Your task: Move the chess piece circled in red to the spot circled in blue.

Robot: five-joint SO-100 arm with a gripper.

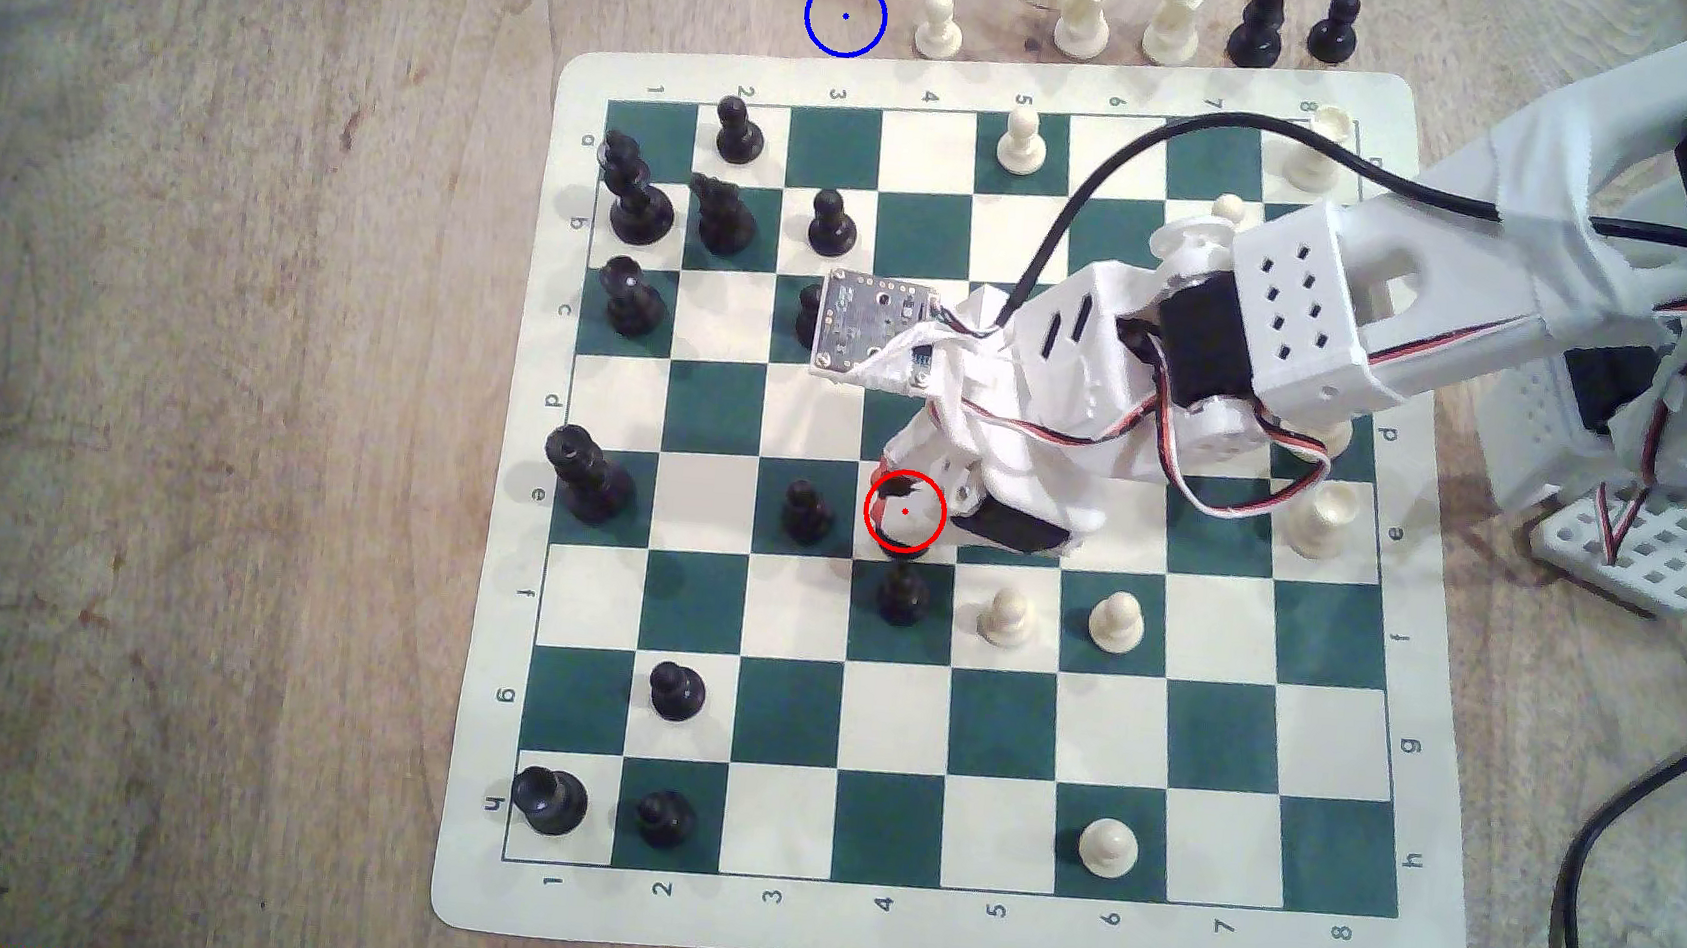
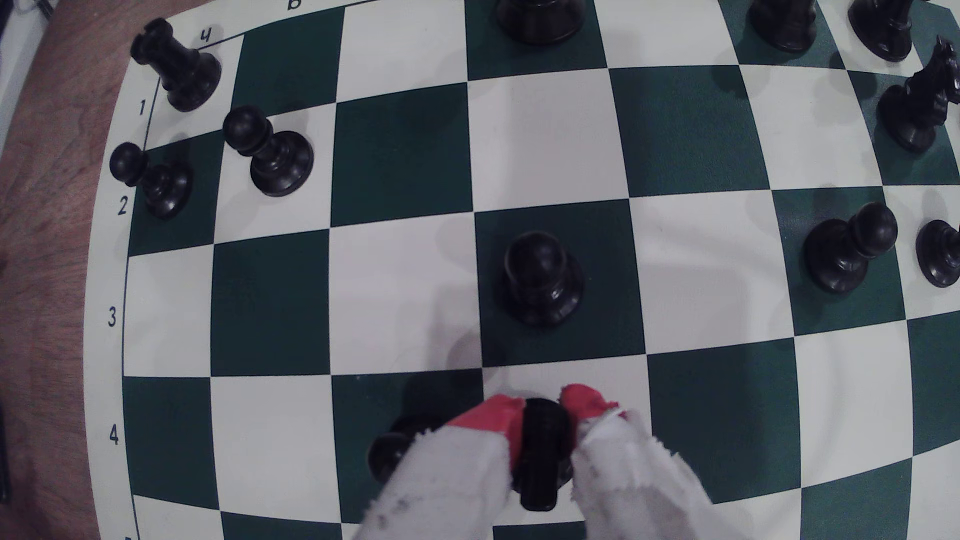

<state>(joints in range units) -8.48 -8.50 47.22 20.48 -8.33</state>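
Green-and-cream board (image 1: 887, 925) on wood: gripper (image 2: 540, 415) pinches the knight (image 2: 540, 451) between red fingertips (image 2: 493, 420), low in wrist view; spot (image 1: 845, 16) upper centre.

White 3D-printed arm (image 1: 1290, 311) w/ black servos reaches in from the exterior view's right, wrist angled down. White cloth-wrapped, red-tipped hand (image 2: 540, 415) has both fingers (image 2: 493, 420) pressed against a black piece btwn them; circuit-board cam sits atop wrist.
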